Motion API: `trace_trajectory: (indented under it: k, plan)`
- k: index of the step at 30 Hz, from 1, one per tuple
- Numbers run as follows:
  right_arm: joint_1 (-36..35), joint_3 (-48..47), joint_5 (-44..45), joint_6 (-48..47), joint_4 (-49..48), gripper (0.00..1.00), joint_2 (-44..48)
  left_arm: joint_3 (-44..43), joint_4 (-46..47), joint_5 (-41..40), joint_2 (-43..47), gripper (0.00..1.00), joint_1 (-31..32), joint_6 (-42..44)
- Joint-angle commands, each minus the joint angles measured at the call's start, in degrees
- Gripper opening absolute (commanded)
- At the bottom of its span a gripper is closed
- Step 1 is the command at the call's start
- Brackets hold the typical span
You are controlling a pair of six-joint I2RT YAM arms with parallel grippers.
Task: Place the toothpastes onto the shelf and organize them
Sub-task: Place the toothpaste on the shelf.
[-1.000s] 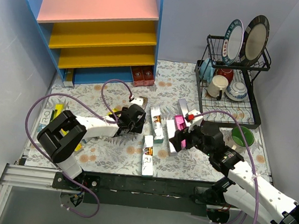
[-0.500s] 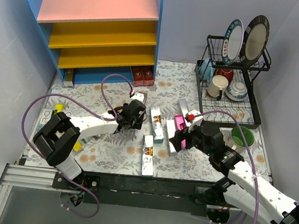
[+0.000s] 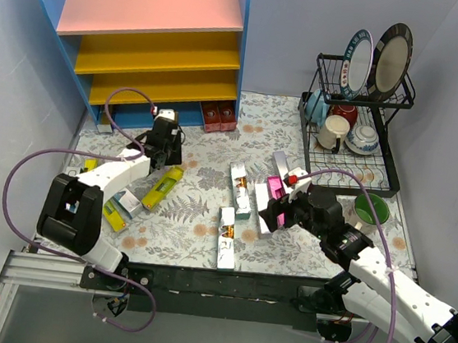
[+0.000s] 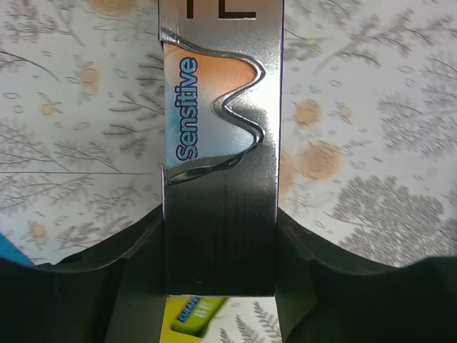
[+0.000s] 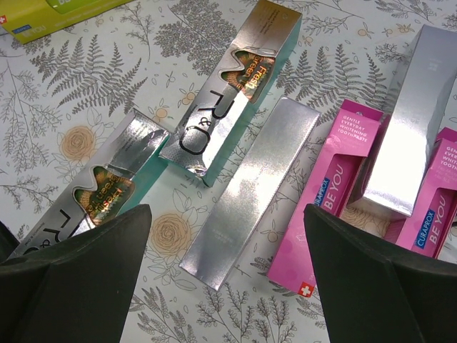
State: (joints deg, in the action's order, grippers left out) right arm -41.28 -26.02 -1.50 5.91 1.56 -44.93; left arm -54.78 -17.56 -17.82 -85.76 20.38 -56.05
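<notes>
Left gripper [image 4: 220,239] pinches a silver cardboard toothpaste box [image 4: 221,107] by its end. It may twist on hitting the blue-sided wooden shelf [image 3: 164,86]. Right gripper [image 5: 228,268] gapes wide, empty.

On my left wrist feed I read "Sensitive" on the silver box [image 4: 220,179]. On the right, the pink box [image 5: 330,196] says "BE YOU", and the second pink box [image 5: 437,214] says "CURAPROX".

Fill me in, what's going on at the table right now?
The left arm has its jaws shut on a silver cardboard toothpaste box marked Sensitive, held above the floral table cover near the foot of the blue-sided wooden shelf, whose yellow boards look bare. The right arm hovers with jaws open over a plain silver box and a magenta-pink box. Several more boxes lie loose on the table.
</notes>
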Motion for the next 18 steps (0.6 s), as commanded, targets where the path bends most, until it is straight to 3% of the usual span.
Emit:
trace_trajectory:
  k: [1,6,18]
  plan:
    - [-0.3,0.79,0.18,-0.64,-3.23,0.96,0.1,-4.18,-0.28,1.65,-1.25,0.35,-6.13,3.4]
    - [-0.3,1.06,-0.17,-0.81,-4.02,0.96,-1.04,-8.3,3.85,3.14,-7.4,0.35,-13.69,3.05]
    - [-0.3,1.5,0.0,-1.08,-4.64,0.96,-2.36,-19.65,9.48,-0.37,-21.55,0.38,-22.03,7.45]
